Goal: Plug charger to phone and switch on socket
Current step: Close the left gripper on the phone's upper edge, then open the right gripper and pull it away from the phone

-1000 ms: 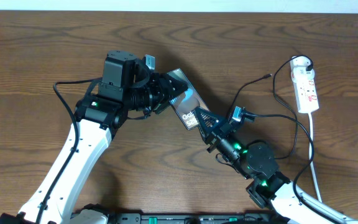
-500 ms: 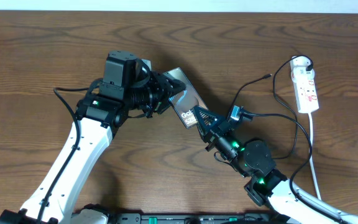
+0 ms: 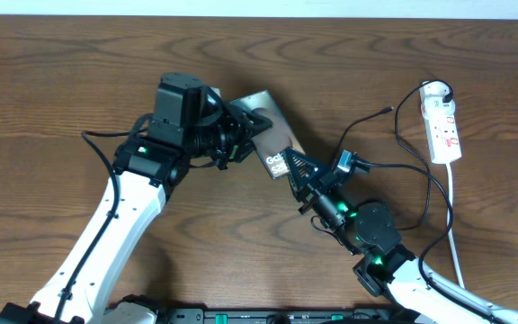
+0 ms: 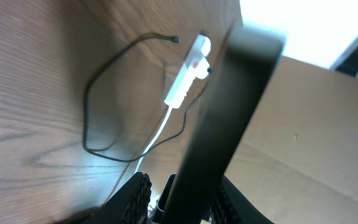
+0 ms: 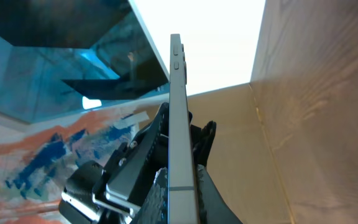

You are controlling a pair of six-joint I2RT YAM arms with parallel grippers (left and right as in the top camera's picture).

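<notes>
- Left gripper [image 3: 244, 135], centre-left of the overhead: its fingers [image 4: 137, 194] have drawn in around the phone's upper-left end over the last second. Whether that is a real clamp or just close, cannot tell (the left wrist view only gives the phone edge-on between them).
- Phone [image 3: 275, 129], centre: it has swung slightly toward the top of the frame, and the blue glare is gone from its face.
- Right gripper [image 3: 292, 167]: unchanged, pinched tight on the phone's lower-right end.
- Likely meaning: the two-arm hold is being firmed up, and plugging has not started.
- Charger [image 3: 367, 117], right of centre: lies untouched, its free tip well apart from the phone.
- Socket [image 3: 442, 121], upper right: untouched, switch position too small to read.
- Hidden: the phone's port and both sets of fingertip contacts.
</notes>
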